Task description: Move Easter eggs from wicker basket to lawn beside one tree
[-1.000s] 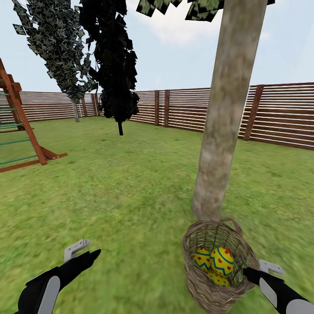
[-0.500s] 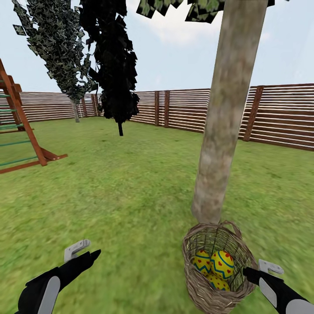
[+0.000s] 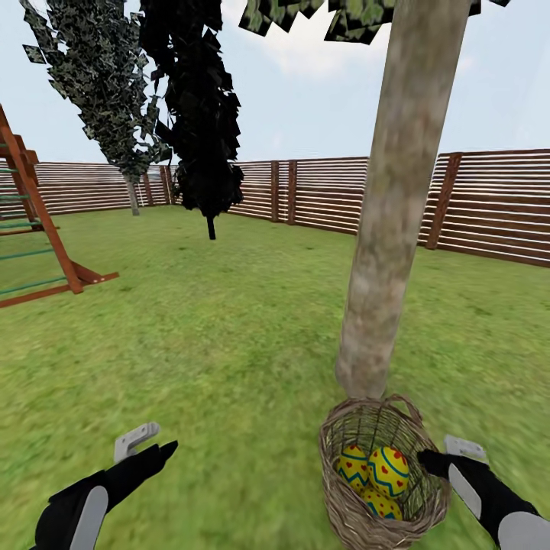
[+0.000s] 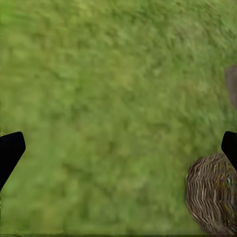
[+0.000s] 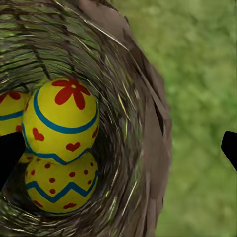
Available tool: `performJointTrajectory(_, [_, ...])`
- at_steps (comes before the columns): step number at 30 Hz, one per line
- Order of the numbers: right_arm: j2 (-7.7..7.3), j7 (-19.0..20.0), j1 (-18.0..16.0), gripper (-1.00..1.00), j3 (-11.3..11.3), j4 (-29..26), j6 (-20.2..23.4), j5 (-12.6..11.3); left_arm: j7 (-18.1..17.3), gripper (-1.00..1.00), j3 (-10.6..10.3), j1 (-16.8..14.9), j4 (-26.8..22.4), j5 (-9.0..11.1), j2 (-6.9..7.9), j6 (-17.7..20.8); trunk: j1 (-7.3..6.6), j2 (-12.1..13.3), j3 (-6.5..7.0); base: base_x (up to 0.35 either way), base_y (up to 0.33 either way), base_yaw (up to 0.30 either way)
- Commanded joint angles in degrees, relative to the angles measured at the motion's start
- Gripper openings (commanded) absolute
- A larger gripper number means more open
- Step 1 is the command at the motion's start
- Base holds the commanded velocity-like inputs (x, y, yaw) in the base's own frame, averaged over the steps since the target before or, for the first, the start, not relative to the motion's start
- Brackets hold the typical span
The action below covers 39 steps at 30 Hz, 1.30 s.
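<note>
Pretty plain backyard scene: brown slatted wooden fence (image 3: 489,202) running all the way round the back, pale blue sky (image 3: 305,92) with soft white cloud. Red-brown wooden play tower (image 3: 34,221) off to the side, plus a black-leaved conifer (image 3: 200,114) and a lighter leafy one (image 3: 99,84) by the fence.

Eggs (image 3: 374,477) in basket (image 3: 344,513) — before tree (image 3: 389,221)
</note>
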Motion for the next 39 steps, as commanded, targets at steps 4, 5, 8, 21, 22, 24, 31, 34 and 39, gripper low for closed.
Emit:
performJointTrajectory(4, [-0.19,-0.43,0.03,1.0,-0.25,-10.22,10.51,-0.74,0.12,1.0,-0.02,-0.04,1.87,0.35,-0.05,-2.43,-0.23,0.39,0.12,0.0,0.0,0.0])
performJointTrajectory(5, [-0.17,-0.44,0.03,1.0,-0.4,-11.54,12.16,-0.82,0.12,1.0,-0.03,-0.04,1.97,0.35,-0.08,-2.66,-0.23,0.39,0.12,0.0,0.0,0.0])
performJointTrajectory(8, [-0.06,-0.51,0.03,1.0,-3.6,-16.73,20.3,-1.09,0.12,1.0,-0.12,-0.04,2.13,0.35,-0.05,-2.98,-0.23,0.39,0.12,0.0,0.0,0.0])
performJointTrajectory(21, [3.5,-1.11,0.03,1.0,-9.17,-24.71,32.88,-1.18,-0.14,1.0,-1.22,-0.04,2.15,0.35,-0.05,-3.06,-0.23,0.39,0.12,0.0,0.0,0.0])
performJointTrajectory(22, [4.43,-1.15,0.03,1.0,-9.21,-24.82,32.54,-1.14,-0.11,1.0,-1.27,-0.04,2.15,0.35,-0.05,-3.06,-0.23,0.39,0.12,0.0,0.0,0.0])
performJointTrajectory(24, [5.59,-1.2,0.03,1.0,-9.24,-24.92,32.02,-1.08,-0.08,1.0,-1.31,-0.04,2.15,0.35,-0.05,-3.06,-0.23,0.39,0.12,0.0,0.0,0.0])
performJointTrajectory(31, [6.86,-1.35,0.07,1.0,-9.15,-24.71,31.37,-0.71,-0.28,1.0,-1.44,-0.04,2.15,0.35,-0.06,-3.06,-0.23,0.39,0.17,0.0,0.099,-0.068])
performJointTrajectory(34, [6.88,-1.35,0.1,1.0,-9.12,-24.68,31.35,-0.71,-0.3,1.0,-1.44,-0.04,2.15,0.35,-0.05,-3.06,-0.23,0.39,0.25,0.0,0.293,-0.22])
performJointTrajectory(39, [6.84,-1.31,0.1,1.0,-9.17,-24.67,31.32,-0.71,-0.28,1.0,-1.5,-0.04,2.15,0.35,-0.08,-3.06,-0.23,0.39,0.4,0.0,0.249,-0.246])
